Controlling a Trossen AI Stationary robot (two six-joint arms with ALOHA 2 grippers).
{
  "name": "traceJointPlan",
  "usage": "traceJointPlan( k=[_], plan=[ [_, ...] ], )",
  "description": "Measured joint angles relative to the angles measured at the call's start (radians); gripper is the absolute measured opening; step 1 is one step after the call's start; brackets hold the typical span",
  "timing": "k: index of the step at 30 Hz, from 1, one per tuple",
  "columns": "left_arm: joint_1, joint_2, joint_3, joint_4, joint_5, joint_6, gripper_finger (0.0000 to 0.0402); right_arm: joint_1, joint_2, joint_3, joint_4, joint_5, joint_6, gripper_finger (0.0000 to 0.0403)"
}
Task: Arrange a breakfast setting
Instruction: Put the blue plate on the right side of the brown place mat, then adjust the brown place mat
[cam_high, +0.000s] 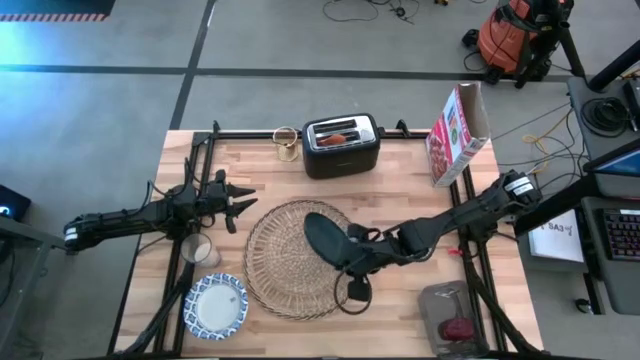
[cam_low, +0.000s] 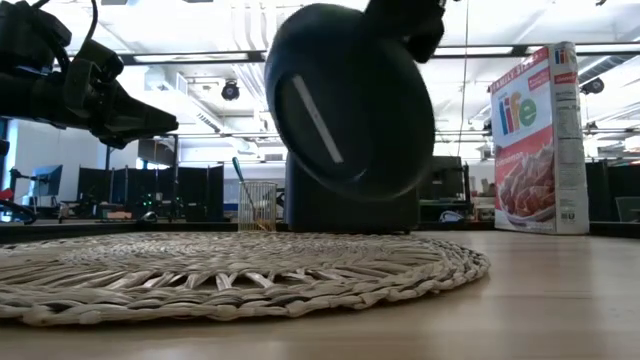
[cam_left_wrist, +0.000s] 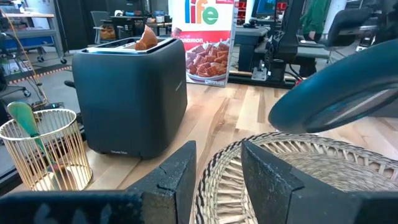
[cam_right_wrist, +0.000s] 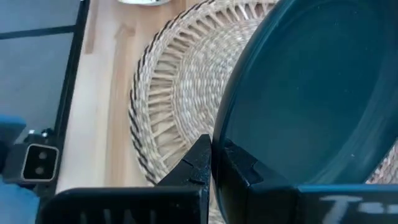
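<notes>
The right gripper (cam_right_wrist: 211, 163) lay closest to the lens, its fingers pinched together on the rim of the dark teal plate (cam_high: 328, 240). The plate hung tilted above the woven placemat (cam_high: 292, 258), over the half nearer the right arm, clear of the straw in the low view. It looked stiff, smooth and probably breakable; a rim pinch like this one could let it swing or slip, so lowering it flat and gently seemed the safer course.

The left gripper (cam_high: 238, 205) hovered just off the placemat's edge on the left arm's side, fingers apart and empty.

Beside the placemat, nearer the left arm, stood the small glass (cam_high: 197, 249), light and easily tipped, and next to it the patterned bowl (cam_high: 219, 306), best taken by its rim. Beyond the placemat on the surface (cam_high: 400, 190) sat the toaster (cam_high: 341, 146), a wire cup (cam_high: 286, 143) and a cereal box (cam_high: 457, 134).
</notes>
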Motion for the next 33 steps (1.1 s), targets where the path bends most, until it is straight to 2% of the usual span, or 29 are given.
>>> traceJointPlan(
  k=[12,19,29,33],
  plan=[
    [0.000,0.000,0.000,-0.001,0.000,0.000,0.0112,0.001,0.181,-0.003,-0.003,-0.126,-0.017,0.0009],
    [0.000,0.000,0.000,0.000,0.000,0.000,0.0112,0.001,0.198,-0.003,-0.006,-0.163,-0.015,0.0014],
    [0.000,0.000,0.000,0.000,0.000,0.000,0.0112,-0.002,0.194,-0.002,-0.005,-0.176,0.010,0.0084],
    [0.000,0.000,0.000,0.000,0.000,0.000,0.0112,-0.002,0.194,0.047,-0.012,-0.174,0.009,0.0105]
  ],
)
